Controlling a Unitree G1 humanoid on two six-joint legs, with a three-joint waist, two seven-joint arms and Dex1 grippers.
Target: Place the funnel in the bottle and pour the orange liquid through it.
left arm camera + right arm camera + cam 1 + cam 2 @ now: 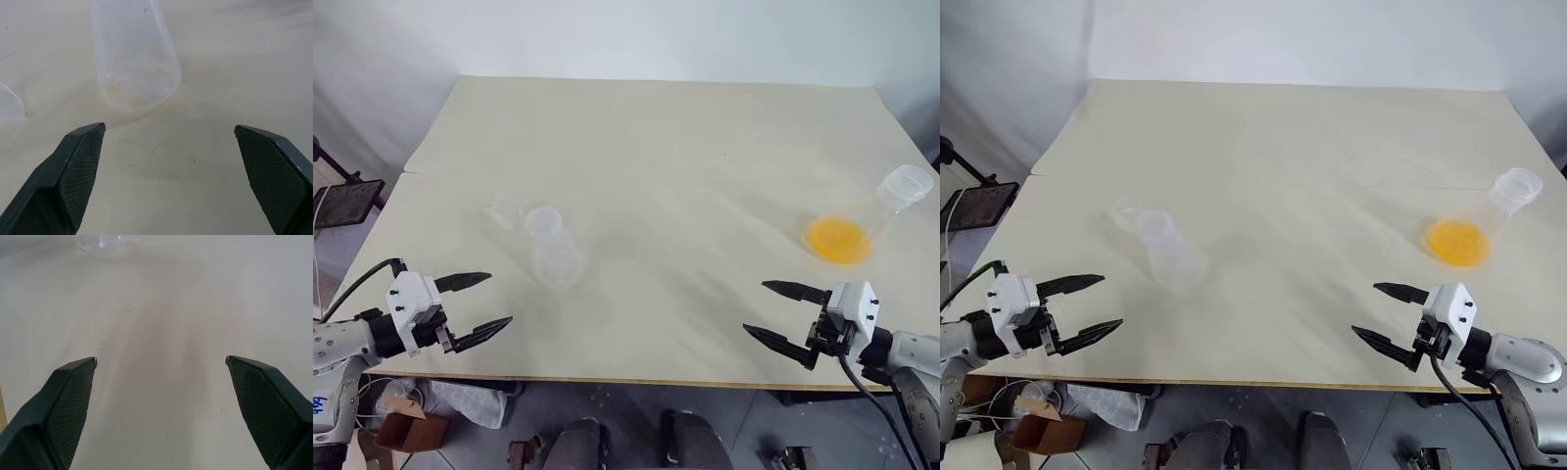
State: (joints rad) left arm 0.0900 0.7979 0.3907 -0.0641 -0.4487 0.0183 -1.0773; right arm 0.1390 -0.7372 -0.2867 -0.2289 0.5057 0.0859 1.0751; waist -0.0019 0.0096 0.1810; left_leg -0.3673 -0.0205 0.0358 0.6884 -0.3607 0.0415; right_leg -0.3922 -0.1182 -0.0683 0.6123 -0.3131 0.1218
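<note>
The small clear bottle stands upright on the left half of the table, and the left wrist view has it straight ahead of my left gripper. Just left of it, towards the back, lies the faint clear funnel. The orange liquid is a shallow pool in a larger clear conical flask at the right. My left gripper hangs open near the front left edge, short of the bottle. Open as well, my right gripper is at the front right, short of the flask, with nothing between its fingers.
The cream table is bare across its middle and back. A seam runs across it from the left edge. A dark stand is off the table's left edge, and boxes and bags lie on the floor under the front left corner.
</note>
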